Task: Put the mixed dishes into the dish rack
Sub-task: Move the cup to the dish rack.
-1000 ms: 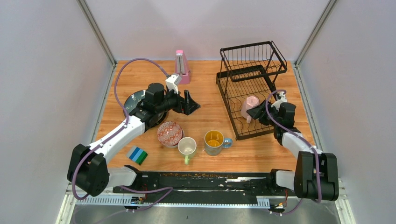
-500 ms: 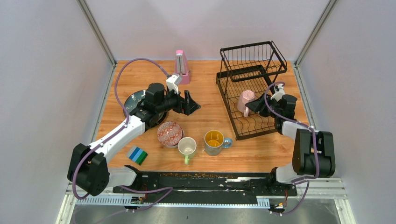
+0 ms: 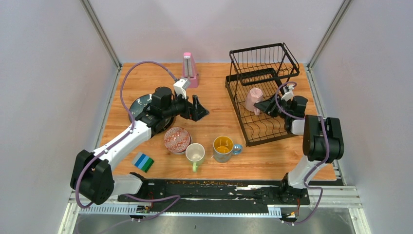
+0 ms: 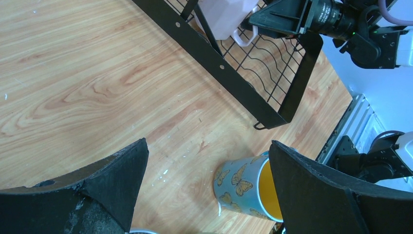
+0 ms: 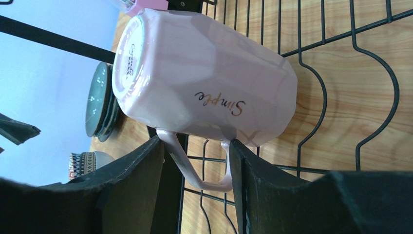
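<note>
The black wire dish rack (image 3: 237, 115) stands at the back right. My right gripper (image 3: 265, 106) is part open around the handle of the pink-white mug (image 3: 253, 99) and holds it tilted over the rack's plate slots. In the right wrist view the mug (image 5: 204, 78) lies sideways above the wires (image 5: 316, 87), its handle between my gripper's (image 5: 195, 180) jaws. My left gripper (image 3: 200, 108) is open and empty over the table's middle. The red-patterned bowl (image 3: 177, 139), pale green mug (image 3: 195, 153) and grey mug with yellow inside (image 3: 223, 147) stand on the table. Blue-grey plates (image 3: 139, 105) lie under my left arm.
A pink metronome (image 3: 189, 69) stands at the back centre. A blue-green striped block (image 3: 143, 162) lies at the front left. In the left wrist view the grey butterfly mug (image 4: 243, 187) sits between my open fingers, with the rack's corner (image 4: 285, 109) beyond it.
My right gripper has carried the pink-white mug farther back and left over the rack. The left arm has not moved.
</note>
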`<action>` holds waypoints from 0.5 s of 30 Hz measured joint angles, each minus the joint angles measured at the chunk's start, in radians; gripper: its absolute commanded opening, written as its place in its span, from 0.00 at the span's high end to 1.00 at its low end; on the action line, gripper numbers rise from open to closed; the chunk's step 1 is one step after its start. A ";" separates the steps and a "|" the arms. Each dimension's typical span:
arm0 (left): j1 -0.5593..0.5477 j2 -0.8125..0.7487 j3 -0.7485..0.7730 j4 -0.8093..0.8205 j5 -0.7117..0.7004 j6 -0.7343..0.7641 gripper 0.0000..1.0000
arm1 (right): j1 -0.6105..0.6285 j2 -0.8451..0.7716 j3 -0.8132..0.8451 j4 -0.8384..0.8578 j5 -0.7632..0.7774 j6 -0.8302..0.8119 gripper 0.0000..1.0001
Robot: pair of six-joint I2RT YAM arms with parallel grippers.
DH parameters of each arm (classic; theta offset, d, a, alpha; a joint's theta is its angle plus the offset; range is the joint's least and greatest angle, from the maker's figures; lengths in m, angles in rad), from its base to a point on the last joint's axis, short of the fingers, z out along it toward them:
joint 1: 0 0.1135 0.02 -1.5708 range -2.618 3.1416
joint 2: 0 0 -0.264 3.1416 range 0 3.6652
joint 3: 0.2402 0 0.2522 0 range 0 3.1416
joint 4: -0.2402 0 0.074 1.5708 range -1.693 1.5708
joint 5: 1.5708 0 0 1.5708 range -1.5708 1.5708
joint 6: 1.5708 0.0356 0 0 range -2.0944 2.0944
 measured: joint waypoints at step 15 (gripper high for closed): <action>0.000 0.000 0.000 -0.006 0.000 0.003 0.00 | -0.085 0.098 -0.027 0.170 -0.126 0.180 0.33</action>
